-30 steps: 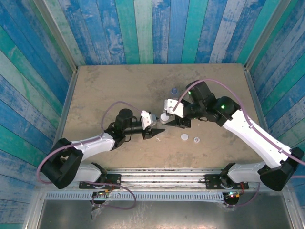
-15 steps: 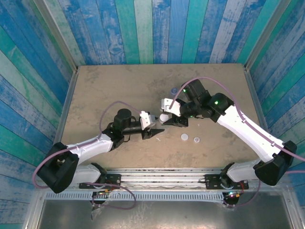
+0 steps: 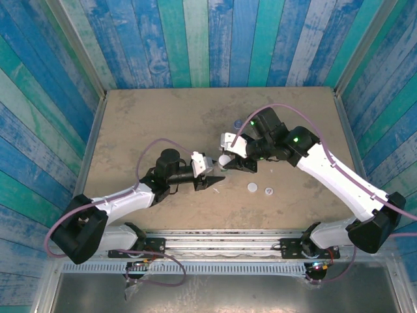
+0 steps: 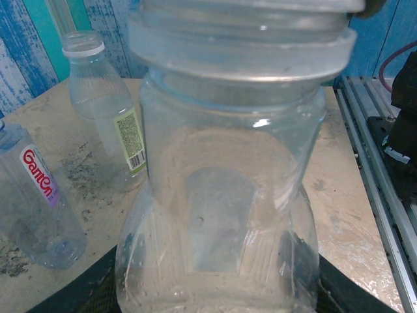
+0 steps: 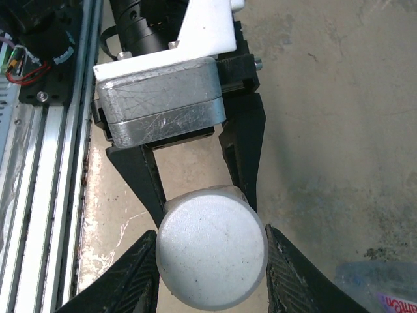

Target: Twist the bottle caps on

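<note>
Bottle caps, three small round white plastic screw discs: none looks finished yet, one is in work. The first white cap (image 5: 212,251) sits on the neck of the nearly plain clear plastic bottle (image 4: 221,215), which is held up near mid-bench. The left pincer (image 3: 214,178) is clamped on that bottle's upper body. The right pincer (image 3: 228,162) is closed on the cap, fingers (image 5: 142,277) against its rim on both sides. Can't tell how far it's threaded; my read is it's seated and the twisting is to come or partway. The other two loose white caps (image 3: 252,188) (image 3: 268,191) lie flat on the tan bench (image 3: 150,124), just beside each other, near the right arm. The clear bottle with the green-yellow label (image 4: 107,111) stands with an open neck. The clear bottle with the pink-purple label (image 4: 36,195) stands near it, top out of frame. Estimate: about a third underway, two full cap-and-twist cycles left.
</note>
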